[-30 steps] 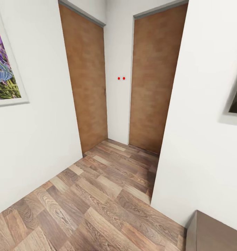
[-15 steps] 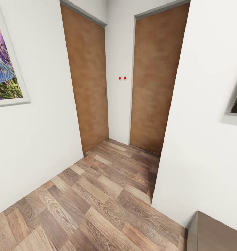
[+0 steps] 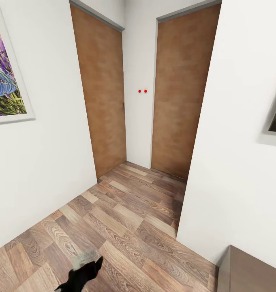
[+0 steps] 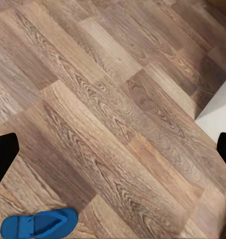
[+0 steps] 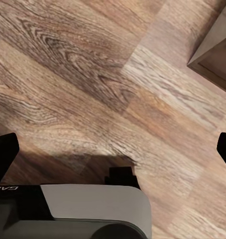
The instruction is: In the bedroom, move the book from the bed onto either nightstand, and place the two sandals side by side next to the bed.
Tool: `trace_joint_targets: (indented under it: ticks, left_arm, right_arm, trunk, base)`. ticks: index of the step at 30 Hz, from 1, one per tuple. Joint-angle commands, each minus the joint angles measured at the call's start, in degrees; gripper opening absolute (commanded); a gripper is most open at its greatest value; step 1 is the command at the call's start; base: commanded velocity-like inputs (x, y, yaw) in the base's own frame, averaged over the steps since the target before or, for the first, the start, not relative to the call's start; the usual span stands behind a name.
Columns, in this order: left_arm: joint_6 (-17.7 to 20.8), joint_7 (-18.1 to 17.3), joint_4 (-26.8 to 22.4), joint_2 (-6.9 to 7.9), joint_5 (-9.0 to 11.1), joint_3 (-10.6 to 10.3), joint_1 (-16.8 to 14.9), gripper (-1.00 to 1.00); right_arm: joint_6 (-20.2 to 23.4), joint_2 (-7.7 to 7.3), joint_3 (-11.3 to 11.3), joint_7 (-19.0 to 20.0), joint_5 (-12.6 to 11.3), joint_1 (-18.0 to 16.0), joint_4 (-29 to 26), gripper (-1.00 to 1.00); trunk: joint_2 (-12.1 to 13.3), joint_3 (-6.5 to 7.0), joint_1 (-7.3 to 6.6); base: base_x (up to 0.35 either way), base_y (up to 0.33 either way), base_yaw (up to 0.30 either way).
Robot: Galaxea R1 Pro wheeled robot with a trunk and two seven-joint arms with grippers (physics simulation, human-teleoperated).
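Note:
One bright blue sandal (image 4: 38,225) lies flat on the wood-plank floor (image 4: 113,99), in the left wrist view. My left gripper (image 4: 113,152) hangs above the floor, open and empty, its dark fingertips (image 4: 3,154) far apart and the sandal off to one side of them. The same left gripper (image 3: 87,267) shows as a blurred black shape at the bottom of the head view. My right gripper (image 5: 113,149) is open over bare floor, just above my grey base (image 5: 83,209). The book, the bed and the nightstand are out of view.
Ahead, two brown doors (image 3: 101,89) (image 3: 180,89) meet at a white corner. A lavender picture (image 3: 4,81) hangs on the left wall. A white wall (image 3: 235,142) juts out on the right, with a dark cabinet top (image 3: 251,271) at its foot.
My left gripper has risen into the bottom of the head view. The view shifted slightly one second ago and has held still since.

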Motion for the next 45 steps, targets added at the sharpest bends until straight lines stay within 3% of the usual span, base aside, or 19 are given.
trace_joint_targets:
  ticks: [1,3,6,10,11,12,13,17,20,26,29,34,36,40,43,45]
  left_arm:
    - [3.54,0.17,-3.12,0.23,4.21,2.00,-0.09,1.00]
    - [6.88,0.87,-6.13,0.47,8.62,4.68,-0.61,1.00]
    - [9.03,3.62,-8.10,0.48,12.95,6.79,-2.90,1.00]
    - [10.04,12.06,-9.06,0.36,19.45,8.03,-6.94,1.00]
    - [10.02,15.15,-9.16,0.39,22.47,8.22,-7.78,1.00]
    - [9.89,16.66,-9.15,0.42,24.15,8.29,-8.14,1.00]
    - [9.40,19.64,-9.12,0.50,27.55,8.40,-8.87,1.00]
    - [7.12,29.04,-8.87,0.66,35.71,8.58,-11.22,1.00]
    - [6.33,33.82,-8.75,0.70,39.45,8.62,-12.37,1.00]
    - [5.86,37.20,-8.67,0.58,47.63,8.63,-13.07,1.00]
    - [5.77,37.73,-8.66,0.51,49.89,8.67,-13.13,1.00]
    - [4.45,37.96,-7.38,0.42,51.14,8.67,-13.17,1.00]
    - [1.96,37.99,-5.66,0.45,51.29,8.70,-13.17,1.00]
    - [-7.01,38.19,-1.71,0.58,51.41,8.73,-13.23,1.00]
    - [-14.11,40.09,-0.38,0.65,51.50,8.73,-13.37,1.00]
    - [-16.08,41.89,-0.11,0.69,51.59,8.70,-13.40,1.00]
  right_arm:
    - [-0.19,-0.01,-0.11,0.01,-0.03,-0.03,0.03,1.00]
    - [-0.17,0.02,-0.11,0.01,-0.02,-0.03,0.03,1.00]
    - [-0.18,-0.01,-0.11,0.01,0.02,-0.03,0.03,1.00]
    - [-0.19,-0.03,-0.11,0.01,0.04,-0.03,0.03,1.00]
    - [-0.21,-0.02,-0.11,0.01,0.04,-0.03,0.03,1.00]
    - [-0.20,-0.02,-0.11,0.01,0.04,-0.03,0.03,1.00]
    - [-0.19,-0.03,-0.11,0.01,0.04,-0.03,0.03,1.00]
    - [-0.18,0.01,-0.11,0.01,0.04,-0.03,0.03,1.00]
    - [-0.17,0.02,-0.11,0.01,0.04,-0.03,0.03,1.00]
    - [-0.19,0.00,-0.11,0.01,0.04,-0.03,0.03,1.00]
    - [-0.21,-0.03,-0.11,0.01,0.04,-0.03,0.02,1.00]
    - [-0.20,-0.01,-0.11,0.01,0.04,-0.03,0.02,1.00]
    - [-0.20,0.00,-0.11,0.01,0.04,-0.03,0.01,1.00]
    - [-0.16,-0.01,-0.11,0.01,-0.01,-0.04,0.01,1.00]
    - [-0.15,-0.02,-0.11,0.01,-0.03,-0.04,0.02,1.00]
    - [-0.15,-0.01,-0.11,0.01,-0.04,-0.04,0.03,1.00]
  trunk:
    - [-0.03,-0.06,0.00]
    - [-0.03,-0.06,0.00]
    - [-0.03,-0.06,0.00]
    - [-0.03,-0.06,0.00]
    - [-0.03,-0.06,0.00]
    - [-0.03,-0.06,0.00]
    - [-0.03,-0.06,0.00]
    - [-0.03,-0.06,0.00]
    - [-0.03,-0.06,0.00]
    - [-0.03,-0.06,0.00]
    - [-0.03,-0.06,0.00]
    - [-0.03,-0.06,0.00]
    - [-0.03,-0.06,0.00]
    - [-0.03,-0.06,0.00]
    - [-0.03,-0.06,0.00]
    - [-0.03,-0.06,0.00]
  base:
    - [0.000,0.000,0.000]
    - [0.000,0.000,0.000]
    - [0.000,0.000,0.000]
    - [0.000,0.000,0.000]
    - [0.000,0.000,0.000]
    - [0.000,0.000,0.000]
    - [0.000,0.000,0.000]
    - [0.000,0.000,0.000]
    - [0.000,0.000,0.000]
    - [0.000,0.000,0.000]
    - [0.000,0.000,0.000]
    - [0.000,0.000,0.000]
    - [0.000,0.000,0.000]
    - [0.000,0.000,0.000]
    - [0.000,0.000,0.000]
    - [0.000,0.000,0.000]
